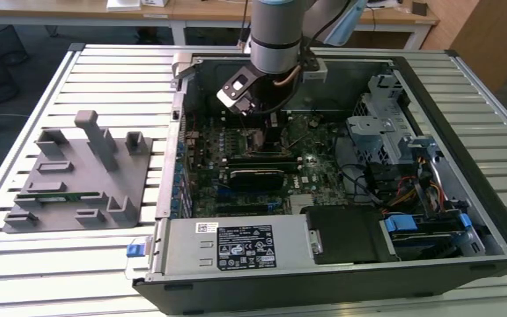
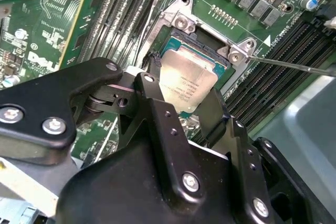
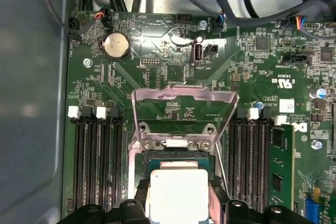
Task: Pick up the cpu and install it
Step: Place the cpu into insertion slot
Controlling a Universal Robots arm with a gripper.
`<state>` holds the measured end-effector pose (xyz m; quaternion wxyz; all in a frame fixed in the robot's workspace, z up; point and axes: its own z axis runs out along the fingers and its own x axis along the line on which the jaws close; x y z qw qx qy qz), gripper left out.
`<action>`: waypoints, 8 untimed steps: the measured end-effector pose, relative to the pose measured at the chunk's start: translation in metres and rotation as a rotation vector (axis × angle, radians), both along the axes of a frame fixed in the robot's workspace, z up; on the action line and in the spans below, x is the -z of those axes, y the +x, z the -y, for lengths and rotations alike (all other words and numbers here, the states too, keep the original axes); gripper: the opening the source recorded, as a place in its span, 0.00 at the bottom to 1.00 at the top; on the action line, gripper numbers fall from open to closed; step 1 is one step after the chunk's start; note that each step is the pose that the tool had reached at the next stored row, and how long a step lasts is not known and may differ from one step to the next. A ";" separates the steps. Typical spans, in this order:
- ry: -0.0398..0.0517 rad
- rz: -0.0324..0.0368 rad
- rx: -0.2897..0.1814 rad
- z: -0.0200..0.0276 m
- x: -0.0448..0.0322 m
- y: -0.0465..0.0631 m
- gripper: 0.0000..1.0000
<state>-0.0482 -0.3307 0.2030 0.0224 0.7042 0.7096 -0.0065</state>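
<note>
Second wrist view shows your hand (image 2: 182,103) clamped on the cpu (image 2: 188,80) by its edges, squared over the open socket (image 2: 201,37) for seating.

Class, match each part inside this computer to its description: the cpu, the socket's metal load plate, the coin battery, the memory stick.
Parts:
1 cpu
2 load plate
3 coin battery
4 memory stick

Descriptions:
A round and silvery
B swung up, open
C green, long and narrow
D held between the fingers of the gripper, at the socket

Pairs: 1-D, 2-B, 3-A, 4-C
</note>
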 end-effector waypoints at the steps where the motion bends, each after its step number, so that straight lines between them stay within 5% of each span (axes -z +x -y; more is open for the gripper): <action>1: -0.0001 0.0000 0.000 -0.0001 0.0008 0.000 0.53; 8: -0.0003 -0.0002 0.003 -0.0024 0.0053 0.000 0.53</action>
